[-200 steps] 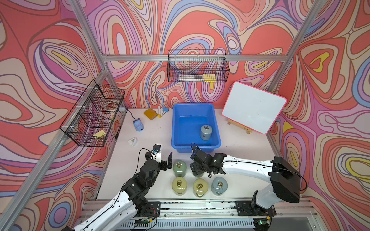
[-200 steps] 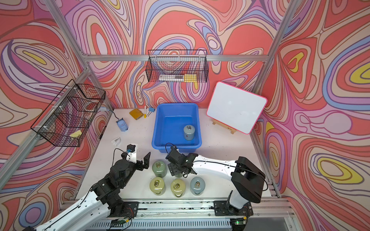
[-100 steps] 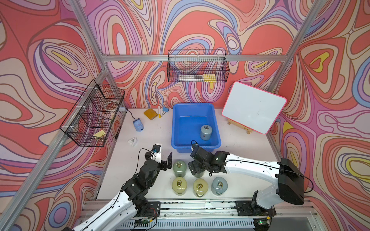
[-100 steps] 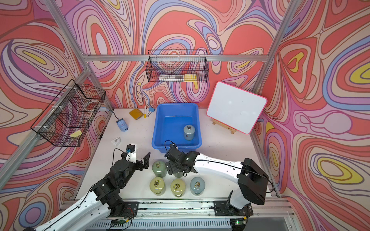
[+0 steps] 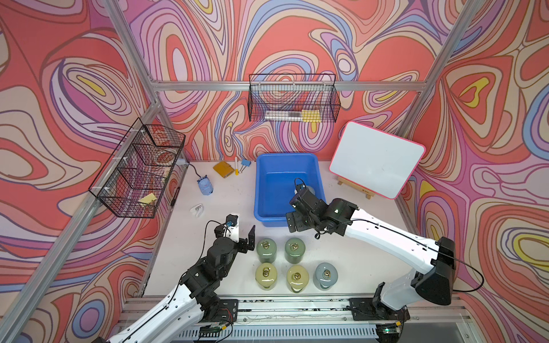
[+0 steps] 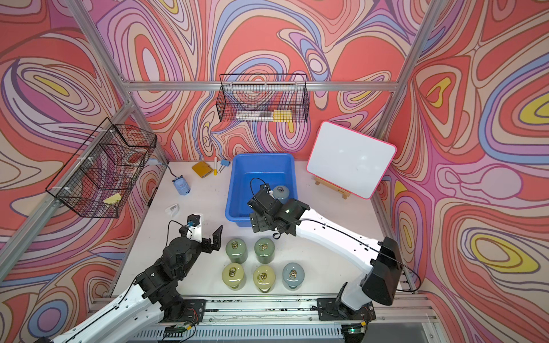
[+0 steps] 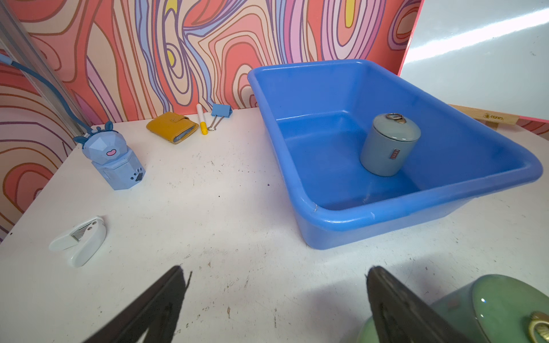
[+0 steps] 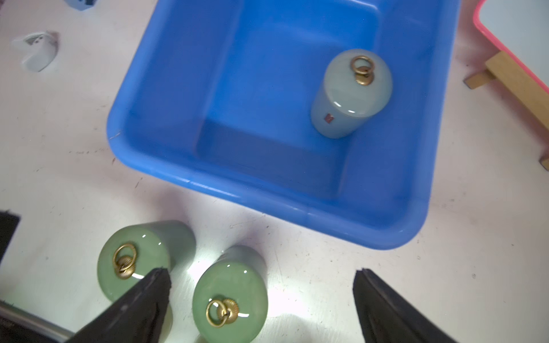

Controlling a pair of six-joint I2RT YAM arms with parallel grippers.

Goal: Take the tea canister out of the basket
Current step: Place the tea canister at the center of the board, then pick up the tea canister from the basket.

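Observation:
The blue basket (image 5: 261, 178) (image 6: 234, 184) stands at the back middle of the table. One grey-blue tea canister (image 7: 389, 145) (image 8: 350, 95) with a brass ring on its lid stands upright in its near right part. In both top views my right arm partly covers this canister (image 6: 280, 192). My right gripper (image 5: 292, 215) (image 8: 261, 297) hangs open over the basket's near rim, above a dark green canister (image 8: 230, 297) and holding nothing. My left gripper (image 5: 242, 230) (image 7: 274, 297) is open and empty over bare table, left of another green canister (image 5: 266, 249).
Several canisters stand in two rows near the front: two dark green, two yellow-green (image 5: 266, 276) and one grey-blue (image 5: 326, 275). A whiteboard (image 5: 377, 163) leans at the back right. A blue toy (image 5: 205, 187), yellow wallet (image 5: 223, 169) and white clip (image 5: 197, 209) lie at the left.
My right gripper has opened and let go of a dark green canister, which now stands on the table. It has then risen and moved back toward the basket. The left arm has not moved.

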